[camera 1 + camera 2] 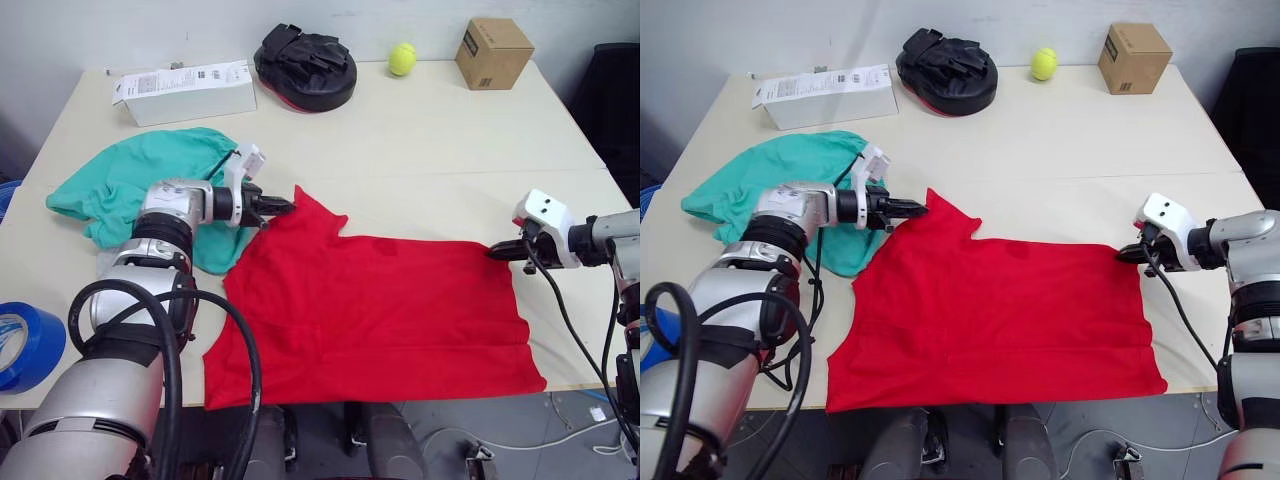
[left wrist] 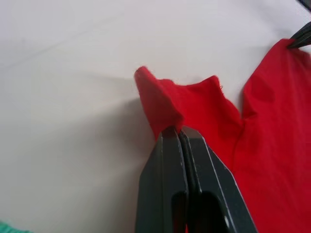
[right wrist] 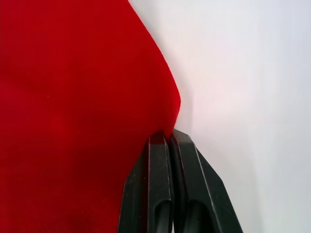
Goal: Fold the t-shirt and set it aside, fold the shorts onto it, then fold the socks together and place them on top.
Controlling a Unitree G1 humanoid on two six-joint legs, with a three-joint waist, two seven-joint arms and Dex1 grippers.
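Two end effectors, left (image 2: 176, 130), right (image 3: 167, 136), pinched on t-shirt (image 1: 380, 310) edges, table (image 1: 450, 160) beyond.

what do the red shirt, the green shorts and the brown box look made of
Shirt: thin matte knit, likely cotton; it drapes and peaks where each hand pinches it. Shorts: soft matte fabric, lying bunched in loose folds. Box: plain brown cardboard, dull, with sharp edges and a small label.

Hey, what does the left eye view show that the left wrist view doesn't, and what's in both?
Left eye alone: the white box, black pad, tennis ball, cardboard box and blue tape roll. Left wrist alone: the close-up of the sleeve fold pinched between shut fingers. Both: the red t-shirt, the teal-green shorts, the left gripper and the table.
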